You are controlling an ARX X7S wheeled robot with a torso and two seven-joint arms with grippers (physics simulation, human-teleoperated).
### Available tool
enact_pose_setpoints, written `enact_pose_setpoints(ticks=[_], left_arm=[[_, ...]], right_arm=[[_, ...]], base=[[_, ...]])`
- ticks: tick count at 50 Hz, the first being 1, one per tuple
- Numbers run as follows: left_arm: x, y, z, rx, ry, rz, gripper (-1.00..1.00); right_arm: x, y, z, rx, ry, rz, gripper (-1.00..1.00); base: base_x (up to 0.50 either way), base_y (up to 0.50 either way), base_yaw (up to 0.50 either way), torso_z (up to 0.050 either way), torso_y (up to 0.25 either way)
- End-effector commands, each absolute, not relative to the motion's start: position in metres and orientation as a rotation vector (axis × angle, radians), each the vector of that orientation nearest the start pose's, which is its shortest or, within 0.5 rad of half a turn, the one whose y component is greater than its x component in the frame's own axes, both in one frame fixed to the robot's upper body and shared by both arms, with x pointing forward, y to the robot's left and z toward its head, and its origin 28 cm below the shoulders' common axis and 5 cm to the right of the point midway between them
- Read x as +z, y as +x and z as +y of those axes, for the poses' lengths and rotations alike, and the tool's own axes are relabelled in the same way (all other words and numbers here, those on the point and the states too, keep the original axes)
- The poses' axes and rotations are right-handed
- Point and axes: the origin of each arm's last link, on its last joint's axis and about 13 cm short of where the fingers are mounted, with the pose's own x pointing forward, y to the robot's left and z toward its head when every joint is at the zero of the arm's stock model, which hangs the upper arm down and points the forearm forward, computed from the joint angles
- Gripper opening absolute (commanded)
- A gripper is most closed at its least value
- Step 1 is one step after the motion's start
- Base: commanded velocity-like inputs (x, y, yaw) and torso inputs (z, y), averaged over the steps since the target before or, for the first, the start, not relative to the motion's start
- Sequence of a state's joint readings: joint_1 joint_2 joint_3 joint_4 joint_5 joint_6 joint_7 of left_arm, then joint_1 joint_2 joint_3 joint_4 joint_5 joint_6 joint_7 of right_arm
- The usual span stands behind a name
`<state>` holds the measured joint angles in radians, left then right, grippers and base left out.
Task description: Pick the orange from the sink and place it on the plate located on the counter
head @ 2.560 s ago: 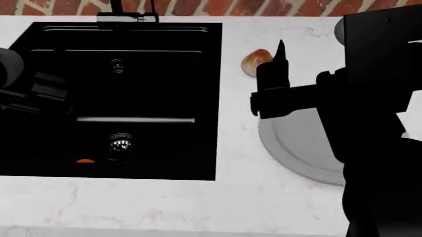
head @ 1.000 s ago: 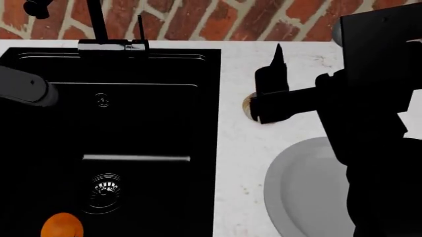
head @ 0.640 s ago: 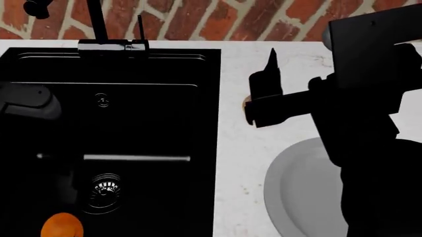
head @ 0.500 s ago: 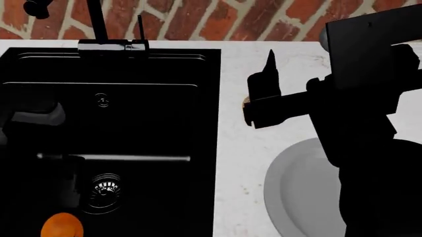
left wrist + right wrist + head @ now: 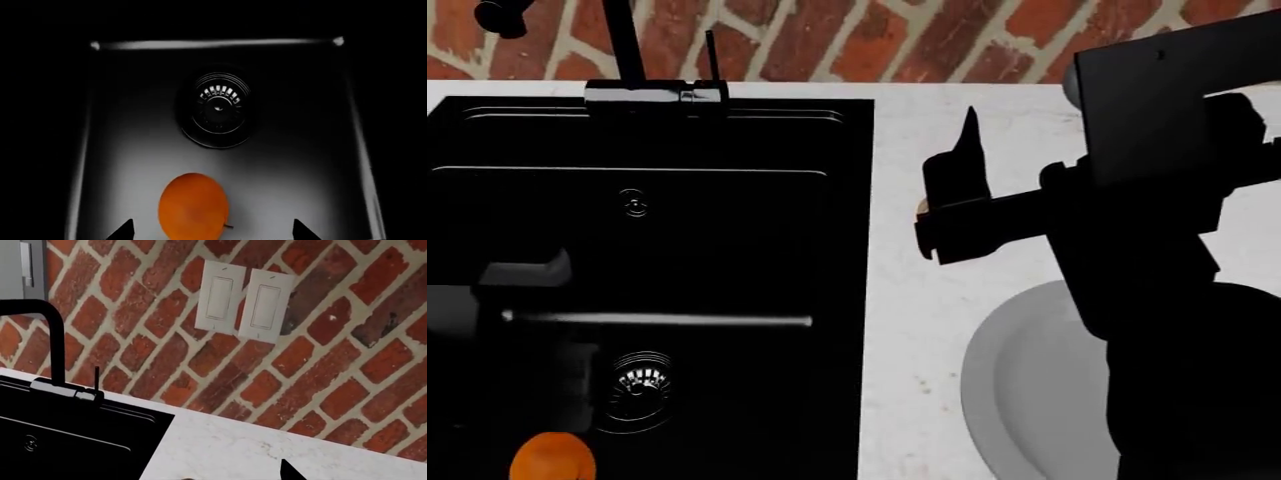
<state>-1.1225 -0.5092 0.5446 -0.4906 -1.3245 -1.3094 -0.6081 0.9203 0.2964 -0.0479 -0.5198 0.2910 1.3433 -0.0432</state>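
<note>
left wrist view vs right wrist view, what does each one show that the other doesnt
Only the left wrist view shows the orange lying on the basin floor beside the round metal drain. Only the right wrist view shows the brick wall, two white wall switches, the faucet and the counter. Both show the black sink.

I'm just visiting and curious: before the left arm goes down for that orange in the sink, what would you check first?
1. Orange in view, lying free on the sink floor: ok.
2. Left end effector open, tips either side of the orange: ok.
3. Orange centred between the tips: roughly ok, sits slightly to one side.
4. Drain apart from the orange: ok.
5. Plate free to receive it: cannot tell, right arm covers part.
</note>
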Motion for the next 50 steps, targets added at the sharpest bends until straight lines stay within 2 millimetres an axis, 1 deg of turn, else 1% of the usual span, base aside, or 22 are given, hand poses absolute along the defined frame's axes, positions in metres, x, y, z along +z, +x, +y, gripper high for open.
enact_pose_setpoints(ticks=[1,4,9,14,18,35,50], left_arm=[[0.165,0.347,0.271,0.013,0.009,0.996,1.0],[0.16,0.35,0.27,0.017,0.013,1.008,1.0],[0.151,0.363,0.273,0.031,0.009,1.025,1.0],[0.134,0.367,0.272,0.027,0.01,1.062,1.0],[0.129,0.37,0.273,0.027,0.0,1.073,1.0],[0.098,0.358,0.274,0.045,-0.004,1.149,1.0],[0.082,0.349,0.273,0.039,-0.04,1.197,1.0]], right_arm=[[0.265,0.281,-0.138,0.134,-0.177,-0.052,1.0],[0.264,0.282,-0.138,0.132,-0.177,-0.05,1.0],[0.262,0.283,-0.138,0.133,-0.178,-0.045,1.0],[0.26,0.285,-0.137,0.133,-0.181,-0.039,1.0],[0.257,0.287,-0.137,0.134,-0.18,-0.033,1.0],[0.255,0.289,-0.137,0.132,-0.18,-0.027,1.0],[0.25,0.293,-0.137,0.129,-0.182,-0.015,1.0]], base=[[0.0,0.0,0.0,0.0,0.0],[0.0,0.0,0.0,0.0,0.0],[0.0,0.0,0.0,0.0,0.0],[0.0,0.0,0.0,0.0,0.0],[0.0,0.0,0.0,0.0,0.0],[0.0,0.0,0.0,0.0,0.0],[0.0,0.0,0.0,0.0,0.0]])
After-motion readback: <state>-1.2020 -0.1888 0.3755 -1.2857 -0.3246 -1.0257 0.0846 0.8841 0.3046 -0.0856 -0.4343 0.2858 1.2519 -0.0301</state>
